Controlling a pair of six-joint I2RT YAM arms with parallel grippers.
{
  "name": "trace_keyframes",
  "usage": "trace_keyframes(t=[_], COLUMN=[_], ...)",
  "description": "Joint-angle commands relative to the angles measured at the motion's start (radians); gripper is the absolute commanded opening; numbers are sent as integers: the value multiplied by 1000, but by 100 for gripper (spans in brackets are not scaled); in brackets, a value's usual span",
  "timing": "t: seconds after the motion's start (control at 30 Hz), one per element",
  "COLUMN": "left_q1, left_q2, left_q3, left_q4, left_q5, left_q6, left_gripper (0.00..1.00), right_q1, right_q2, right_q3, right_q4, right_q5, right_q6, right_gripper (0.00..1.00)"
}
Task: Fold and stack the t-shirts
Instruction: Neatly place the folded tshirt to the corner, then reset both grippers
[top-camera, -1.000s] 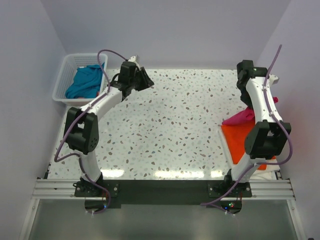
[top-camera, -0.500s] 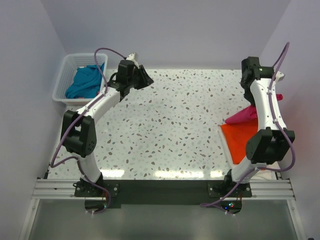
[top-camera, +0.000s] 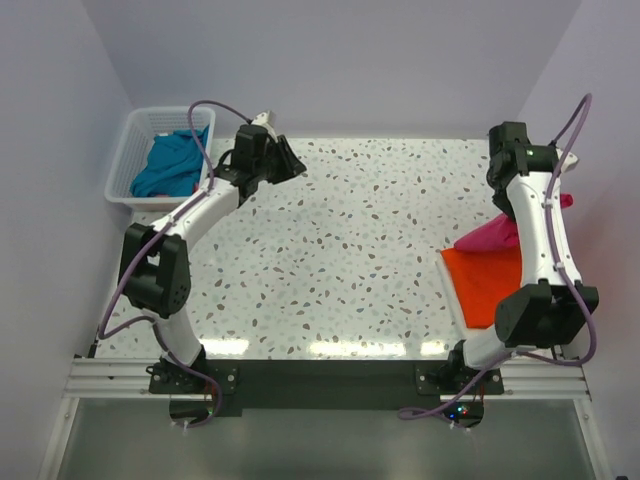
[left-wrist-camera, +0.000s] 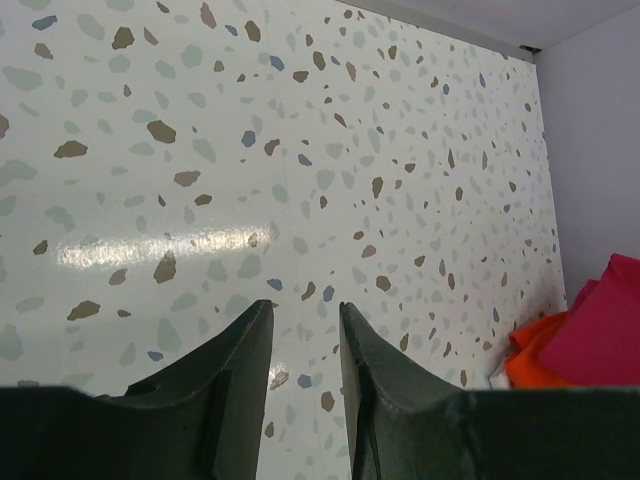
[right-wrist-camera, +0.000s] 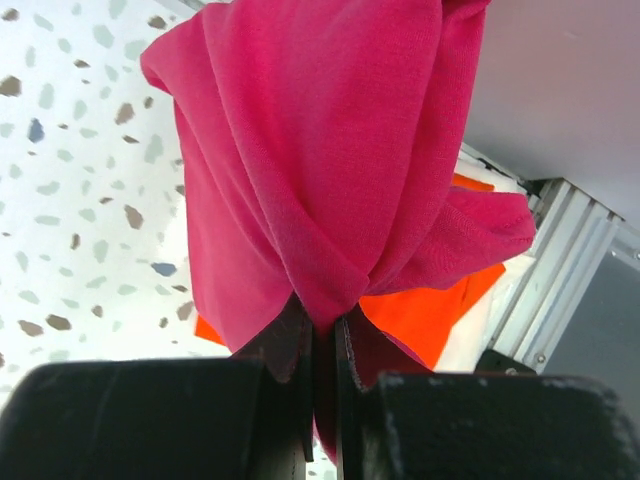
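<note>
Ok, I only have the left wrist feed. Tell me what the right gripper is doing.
Observer: The right gripper is shut on the crimson-pink t-shirt, bunched in its grip.
Operator: Give me the teal one's location.
Observer: The teal-blue t-shirt lies crumpled in the white basket, far left.
Operator: Now describe the orange one.
Observer: The orange t-shirt lies folded on a white one at the table's right edge, near side.

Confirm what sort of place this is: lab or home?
Probably a lab test cell: speckled table boxed in by plain walls, aluminium mounting rail along its near edge, white basket holding a teal t-shirt.
</note>
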Motion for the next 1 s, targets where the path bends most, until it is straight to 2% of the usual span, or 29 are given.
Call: trace_keyframes(t=[0.0,0.03,0.07,0.1,0.17,0.2,0.37,0.6,0.8,0.83,0.87,0.93,0.97], left_q1=[-15,-19,-25,-35,-43,-49,-57,-57,-63,-68,-71,-83,-89], left_q2=[-64,-64,-62,-64,-70,-73,-117,-192,-281,-312,-326,-373,-390], left_q3=[-22,-26,-35,-42,-66,-77,-146,-215,-319,-339,-376,-416,-459], left_q4=[47,51,54,60,71,85,120,120,171,177,179,183,188], left_q5=[24,24,25,27,28,28,31,14,11,7,-8,-21,-31], left_q6=[10,10,10,10,9,4,-9,0,-3,-3,-2,1,3], left_gripper=[38,38,38,38,38,38,39,40,41,41,41,41,41], right_q1=[-5,-5,-5,-5,-5,-5,-5,-5,21,38,108,217,324], right_q2=[-122,-146,-206,-232,-310,-336,-413,-458,-541,-545,-536,-510,-481], right_q3=[-85,-158,-197,-238,-343,-370,-413,-476,-637,-669,-682,-683,-680], right_q4=[-69,-64,-60,-54,-41,-35,27,231,527,558,605,629,649], right_q5=[46,43,41,30,-6,-1,-20,-183,-486,-506,-504,-438,-394], right_q6=[44,49,68,73,76,76,21,-121,-253,-257,-252,-231,-221], right_gripper=[0,1,10,40,73,98,99,99,99,99,99,99,99])
